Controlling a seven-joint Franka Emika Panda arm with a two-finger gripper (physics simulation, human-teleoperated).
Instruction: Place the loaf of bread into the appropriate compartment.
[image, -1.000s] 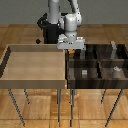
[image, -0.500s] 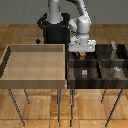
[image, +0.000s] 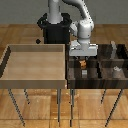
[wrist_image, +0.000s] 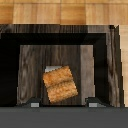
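While gripper (image: 83, 62) hangs above dark compartment (wrist_image: 30, 70), fingers parted, bread (wrist_image: 60, 83) loose below: you lift straight toward 12 o'clock, avoiding walls.

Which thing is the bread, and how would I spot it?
Find the dark wooden tray of compartments at the exterior view's right. Under the gripper, in one compartment, is the loaf of bread. It is orange-brown and speckled; the small blocks nearby are grey.

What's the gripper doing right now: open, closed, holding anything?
Gripper: open, holding nothing; the loaf of bread lies below its spread fingertips.
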